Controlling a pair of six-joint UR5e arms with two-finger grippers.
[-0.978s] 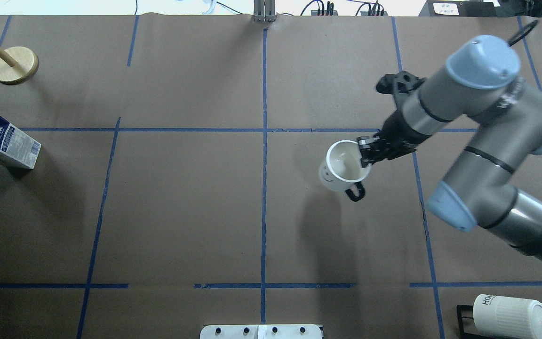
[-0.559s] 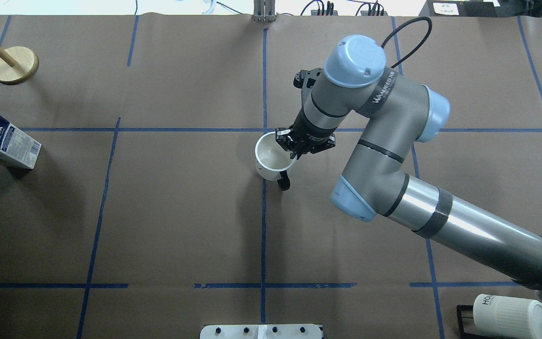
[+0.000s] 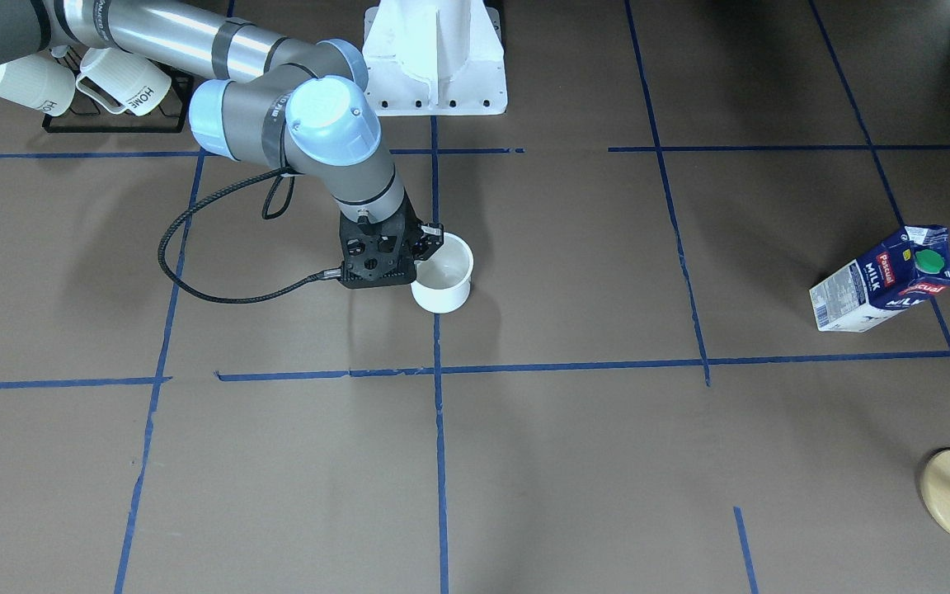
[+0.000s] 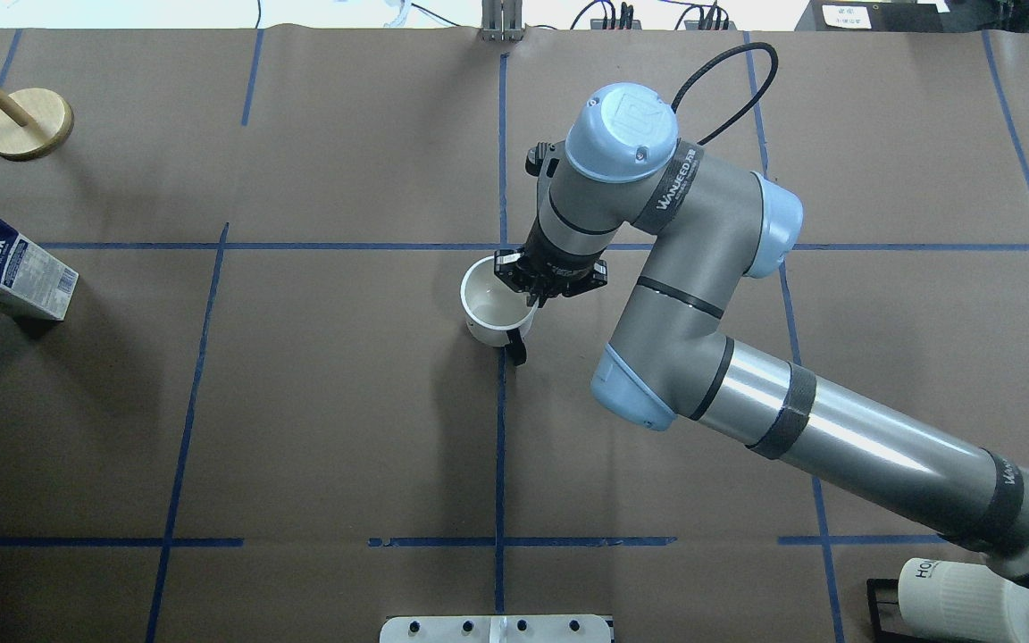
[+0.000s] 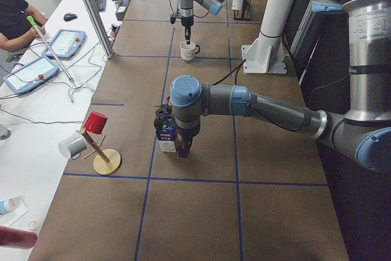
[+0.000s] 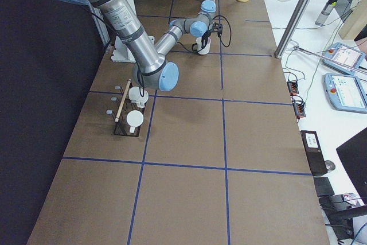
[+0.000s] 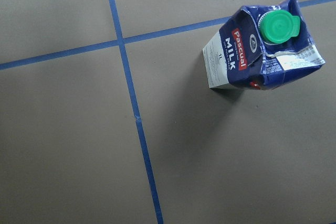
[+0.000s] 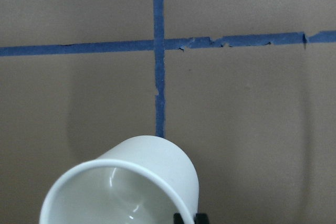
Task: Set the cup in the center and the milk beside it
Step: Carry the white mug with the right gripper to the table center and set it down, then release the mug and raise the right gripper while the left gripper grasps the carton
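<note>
right fingers point(image 4: 533, 298) clamping rim of smooth white mug point(image 4: 489, 305) at bench centre point(image 4: 500, 393) | blue-white milk carton point(image 4: 7, 265) standing at 9 o'clock | left fingers point(image 5: 183, 149): cannot tell

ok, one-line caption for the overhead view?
Right gripper holds the cup by its rim near the center; the milk stands far off at left.

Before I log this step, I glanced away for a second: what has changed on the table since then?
The right gripper, shut on the cup throughout, carried it leftward from the table's right half to the central blue tape line, its arm stretching further across. Nothing was let go. The milk and the wooden stand stayed put.
</note>
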